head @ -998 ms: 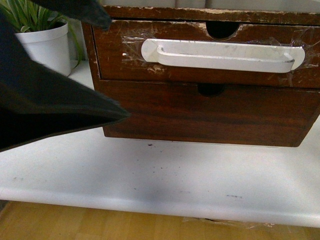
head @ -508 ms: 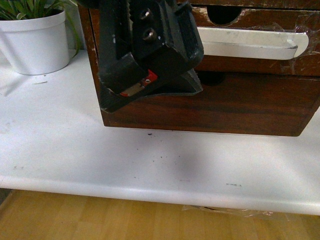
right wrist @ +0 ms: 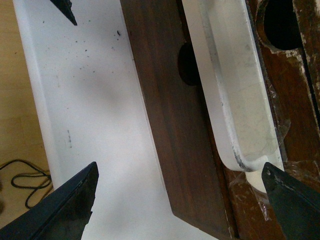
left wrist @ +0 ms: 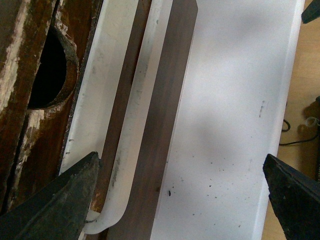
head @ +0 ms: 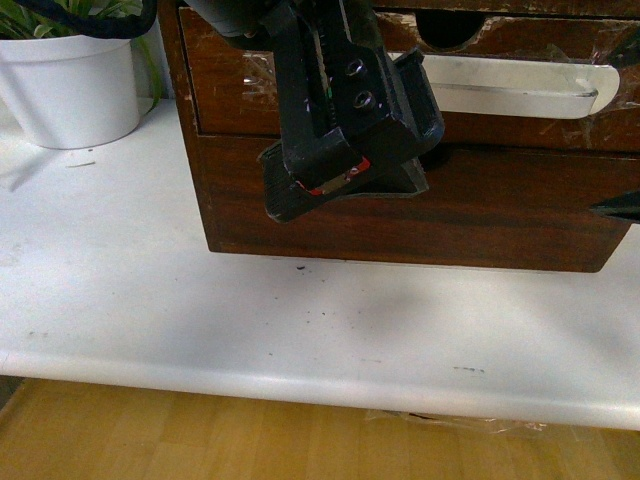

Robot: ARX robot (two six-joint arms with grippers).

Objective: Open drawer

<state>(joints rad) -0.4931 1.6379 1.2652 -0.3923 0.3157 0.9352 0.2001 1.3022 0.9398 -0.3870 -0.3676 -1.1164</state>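
Note:
The drawer (head: 225, 90) is the upper, scratched dark-brown front with a long white handle (head: 510, 88) and a notch (head: 455, 25) in its top edge; it looks closed. My left gripper (head: 345, 150) hangs open in front of the handle's left end and hides it. In the left wrist view the open left gripper (left wrist: 181, 165) has one finger (left wrist: 60, 205) beside the handle (left wrist: 125, 150). My right gripper (right wrist: 180, 170) is open near the handle's other end (right wrist: 235, 100). Only its tip (head: 615, 208) shows in the front view.
A plain dark drawer front (head: 420, 215) without a handle sits below. The cabinet stands on a white table (head: 300, 330) with its front edge near the wooden floor (head: 200, 450). A white plant pot (head: 70, 85) stands at the left. Cables (right wrist: 25, 175) lie on the floor.
My left gripper has moved right and a little lower across the drawer front. A dark tip of the right gripper has appeared at the right edge.

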